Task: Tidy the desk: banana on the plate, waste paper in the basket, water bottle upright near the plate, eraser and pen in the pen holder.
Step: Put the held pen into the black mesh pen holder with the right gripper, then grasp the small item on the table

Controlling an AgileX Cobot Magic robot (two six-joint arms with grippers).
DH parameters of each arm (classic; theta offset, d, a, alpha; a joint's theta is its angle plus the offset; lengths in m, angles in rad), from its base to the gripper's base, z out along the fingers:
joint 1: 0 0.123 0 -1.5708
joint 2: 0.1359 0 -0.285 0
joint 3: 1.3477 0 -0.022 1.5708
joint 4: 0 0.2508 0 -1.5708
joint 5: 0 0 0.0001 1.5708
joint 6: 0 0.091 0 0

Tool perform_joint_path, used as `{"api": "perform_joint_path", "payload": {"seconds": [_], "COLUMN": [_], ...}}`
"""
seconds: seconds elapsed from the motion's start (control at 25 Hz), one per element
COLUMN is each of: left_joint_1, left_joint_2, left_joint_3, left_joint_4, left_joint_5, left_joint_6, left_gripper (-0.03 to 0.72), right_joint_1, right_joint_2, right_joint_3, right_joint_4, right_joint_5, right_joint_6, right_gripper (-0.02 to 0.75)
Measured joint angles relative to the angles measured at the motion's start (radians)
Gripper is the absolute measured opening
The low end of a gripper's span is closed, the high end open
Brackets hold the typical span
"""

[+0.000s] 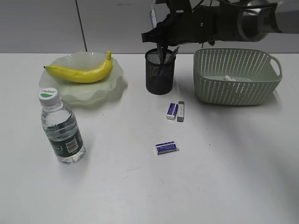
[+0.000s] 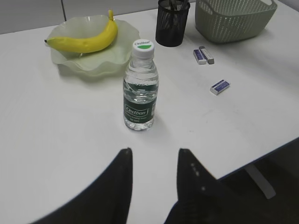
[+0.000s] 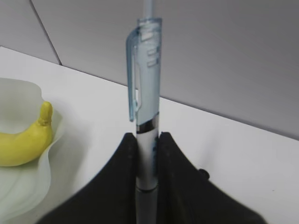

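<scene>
My right gripper (image 3: pixel 147 136) is shut on a pen (image 3: pixel 145 70) with a pale blue clip, held upright. In the exterior view it hangs right over the black mesh pen holder (image 1: pixel 160 72). The banana (image 1: pixel 81 72) lies on the green plate (image 1: pixel 100 93). Left of centre the water bottle (image 1: pixel 60 130) stands upright, a little in front of the plate. White waste paper (image 1: pixel 228 78) lies inside the basket (image 1: pixel 236 77). One blue-and-white eraser (image 1: pixel 167 148) lies mid-desk. My left gripper (image 2: pixel 155 151) is open and empty, high over the desk, short of the bottle (image 2: pixel 140 88).
Two more small erasers, one blue-and-white (image 1: pixel 172 110) and one grey (image 1: pixel 181 111), lie side by side in front of the pen holder. The desk's front edge (image 2: pixel 261 156) runs just right of my left gripper. A grey wall stands behind the desk.
</scene>
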Motion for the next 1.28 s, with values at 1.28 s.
{"api": "perform_joint_path", "payload": {"seconds": [1.28], "left_joint_1": [0.0], "left_joint_2": [0.0], "left_joint_3": [0.0], "left_joint_4": [0.0], "left_joint_5": [0.0], "left_joint_6": [0.0], "left_gripper": [0.242], "right_joint_1": [-0.002], "right_joint_2": [-0.446], "right_joint_3": [0.05], "right_joint_4": [-0.089], "right_joint_5": [1.114], "right_joint_6": [0.0], "right_gripper": [0.394]}}
